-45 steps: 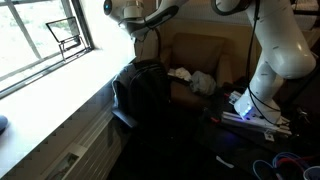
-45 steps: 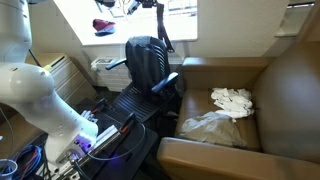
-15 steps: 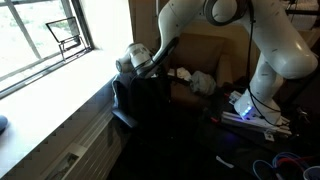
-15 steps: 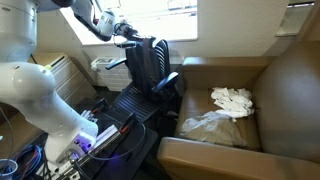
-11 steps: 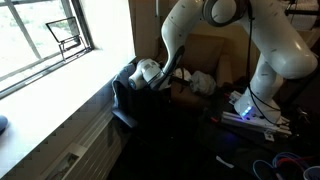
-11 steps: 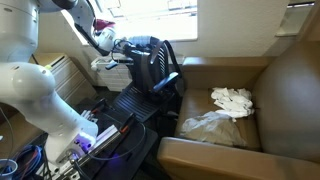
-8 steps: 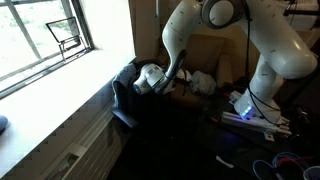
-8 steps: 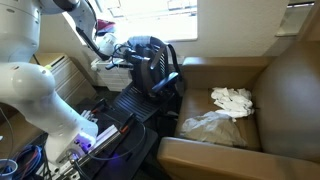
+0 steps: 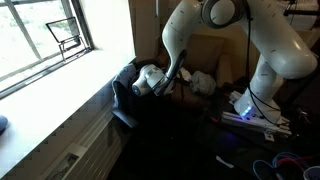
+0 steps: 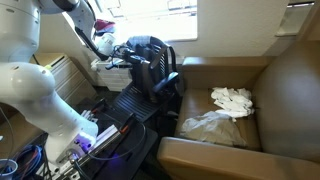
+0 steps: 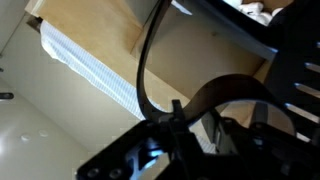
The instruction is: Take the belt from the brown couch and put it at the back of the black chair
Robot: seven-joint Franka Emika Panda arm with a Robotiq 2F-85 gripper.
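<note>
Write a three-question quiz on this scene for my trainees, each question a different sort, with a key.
1. True or false: the gripper hovers over the brown couch.
2. What lies on the couch seat? A white cloths; B a laptop; C books.
3. Fill in: in the wrist view, a dark ___ curves away from the gripper.
Key: 1 false, it is at the black chair backrest; 2 A; 3 belt.

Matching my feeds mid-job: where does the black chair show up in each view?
Exterior view: chair sits centre-left, in front of the couch.
Exterior view: chair is upper centre, left of the couch.
Wrist view: probably the dark slotted shape at the right edge; not certain.
Shared landmark: the white cloth on the couch, in both exterior views.
</note>
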